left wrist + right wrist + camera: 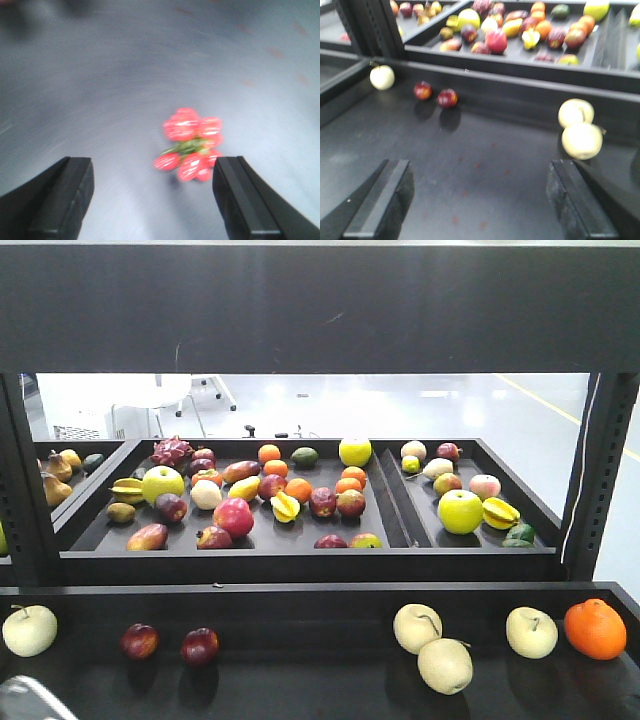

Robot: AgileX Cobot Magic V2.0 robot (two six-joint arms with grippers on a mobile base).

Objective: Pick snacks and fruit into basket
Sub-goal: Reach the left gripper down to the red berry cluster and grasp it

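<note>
Fruit (445,665) nearest the robot lies on the dark lower shelf (485,165): two touching pale pears (581,140) just ahead of the right claw (477,200), which is spread and empty, and two dark red plums (447,98) farther back. The left claw (155,210), also spread and empty, hangs over a blurred grey surface (100,100) near a red bunch (192,145). Round pieces could roll from a closing claw, the pears could knock each other away, and an arm reaching the crowded upper trays (300,565) might strike the shelf frame (590,470); no basket shows.
</note>
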